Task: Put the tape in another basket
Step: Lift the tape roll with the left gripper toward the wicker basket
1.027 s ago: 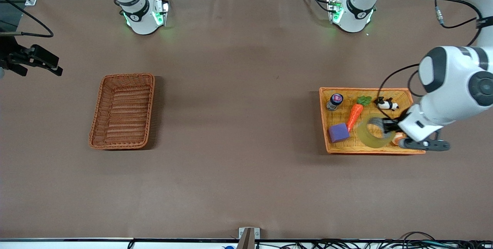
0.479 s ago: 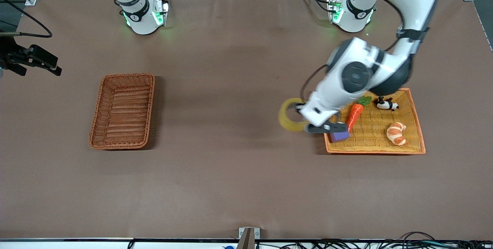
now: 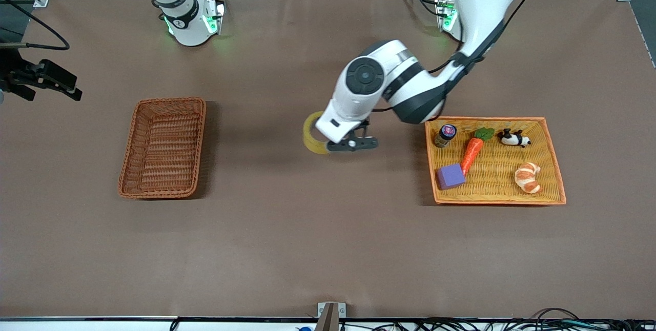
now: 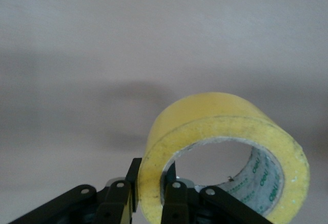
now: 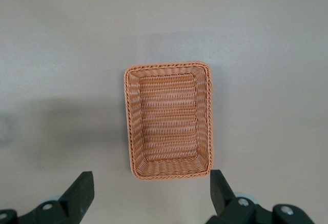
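Tape (image 3: 311,136) clenched in left pincer (image 3: 333,142) over bare table, basket (image 3: 163,147) unobstructed, right pincer (image 5: 151,196) spread.

Basket (image 5: 168,120): reddish-brown wicker, lay flat on the brown table (image 5: 266,55), nothing inside.
Right gripper (image 5: 151,193): hung over the basket, fingers (image 5: 81,190) spread wide.

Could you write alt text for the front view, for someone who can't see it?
The left gripper carries a yellowish roll of tape over the bare brown table, between an orange tray of small toys and a reddish-brown basket. The right arm waits at the table's edge.
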You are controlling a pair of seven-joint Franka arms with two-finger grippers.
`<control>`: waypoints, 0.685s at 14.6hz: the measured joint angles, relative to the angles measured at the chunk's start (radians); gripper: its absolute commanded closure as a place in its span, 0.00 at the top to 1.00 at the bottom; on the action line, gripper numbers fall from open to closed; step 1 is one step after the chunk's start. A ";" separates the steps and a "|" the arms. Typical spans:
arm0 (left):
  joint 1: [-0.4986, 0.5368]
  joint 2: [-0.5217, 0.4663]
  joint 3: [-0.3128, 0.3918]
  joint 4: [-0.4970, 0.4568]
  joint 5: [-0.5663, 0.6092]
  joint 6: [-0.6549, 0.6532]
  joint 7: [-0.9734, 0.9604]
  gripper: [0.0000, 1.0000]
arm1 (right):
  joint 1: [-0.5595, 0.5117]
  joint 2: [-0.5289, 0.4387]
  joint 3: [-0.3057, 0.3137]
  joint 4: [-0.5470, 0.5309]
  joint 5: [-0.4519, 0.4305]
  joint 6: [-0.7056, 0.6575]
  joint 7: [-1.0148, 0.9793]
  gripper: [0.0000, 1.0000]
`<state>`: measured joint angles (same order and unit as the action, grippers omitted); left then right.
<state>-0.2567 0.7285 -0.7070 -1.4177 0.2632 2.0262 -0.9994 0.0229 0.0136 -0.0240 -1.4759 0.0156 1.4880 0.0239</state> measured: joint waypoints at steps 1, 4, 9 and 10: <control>-0.029 0.041 -0.001 0.030 0.010 0.029 0.000 0.02 | 0.000 0.000 0.000 0.000 0.000 0.000 0.000 1.00; -0.126 0.160 0.021 0.094 0.046 0.136 0.000 0.05 | 0.000 0.000 0.000 0.000 0.000 0.000 0.000 1.00; -0.255 0.293 0.135 0.201 0.050 0.257 0.021 0.17 | 0.000 0.000 -0.001 0.000 0.000 -0.002 0.000 1.00; -0.254 0.301 0.135 0.208 0.050 0.258 0.025 0.19 | 0.000 0.000 -0.001 0.000 0.000 -0.002 0.000 1.00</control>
<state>-0.5107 1.0294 -0.5717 -1.2093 0.3128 2.2844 -0.9740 0.0227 0.0137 -0.0245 -1.4761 0.0156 1.4860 0.0239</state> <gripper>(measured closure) 0.784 0.000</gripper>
